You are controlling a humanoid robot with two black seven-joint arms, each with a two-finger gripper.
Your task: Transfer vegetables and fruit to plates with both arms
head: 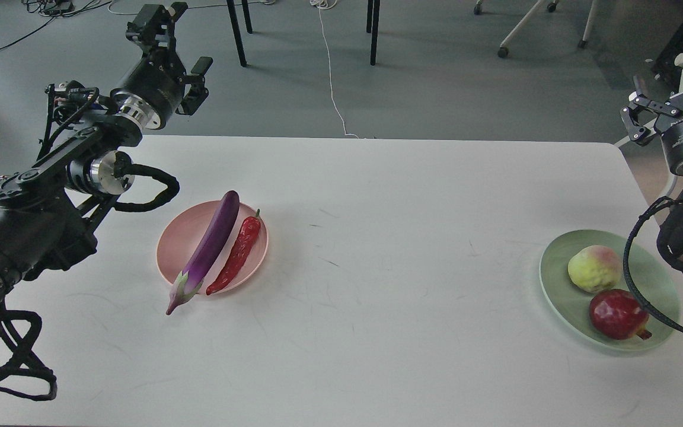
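Observation:
The purple eggplant (208, 252) and the red chili pepper (236, 256) lie side by side on the pink plate (178, 234) at the table's left; the eggplant's calyx end hangs over the plate's front rim. The yellow-green fruit (594, 268) and the pomegranate (617, 314) sit on the mint green plate (558, 279) at the right. My left gripper (172, 44) is open and empty, raised high beyond the table's back left edge. My right gripper (670, 95) is open and empty, raised above the table's right edge, behind the green plate.
The white table (377, 284) spans the view. Black cables loop from my right arm (638, 284) over the green plate's right side. Table legs (236, 32) and a white cord (329, 65) are on the grey floor behind.

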